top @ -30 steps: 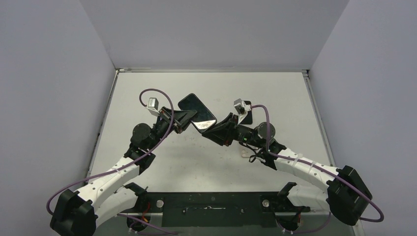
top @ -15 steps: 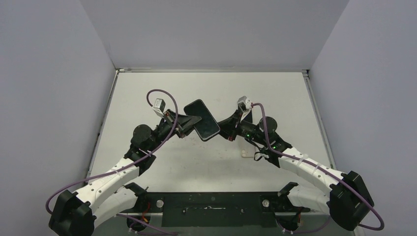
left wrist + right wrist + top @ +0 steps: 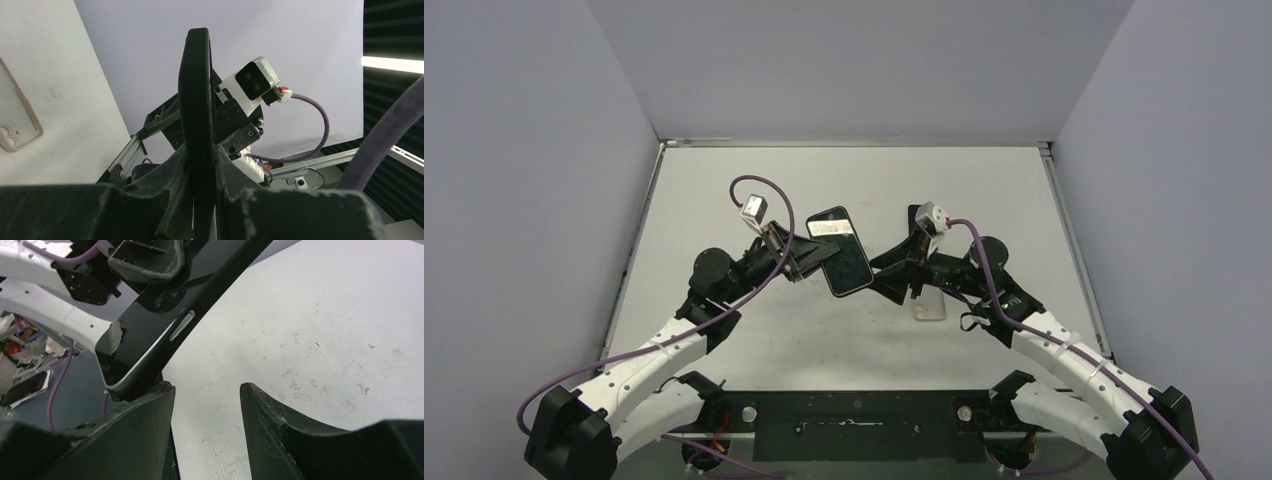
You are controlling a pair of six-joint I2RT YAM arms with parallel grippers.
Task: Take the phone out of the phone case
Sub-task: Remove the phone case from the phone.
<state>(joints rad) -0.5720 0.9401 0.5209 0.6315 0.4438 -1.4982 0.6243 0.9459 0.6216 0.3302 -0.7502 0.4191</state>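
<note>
Left pincer [image 3: 814, 256] pinches phone [image 3: 840, 262] by its edge, raised so its other side is reachable | right pincer [image 3: 207, 390] spread beside phone's lower corner | clear case [image 3: 929, 306] flat on table [image 3: 724, 190], apart, held phone still in its black case

— Any writing you can read anywhere?
— None. In the top view the phone [image 3: 844, 268] shows a pale strip [image 3: 828, 229] near its far end, too small to tell if it bears print.
— And the wrist views?
— No legible lettering there either.
</note>
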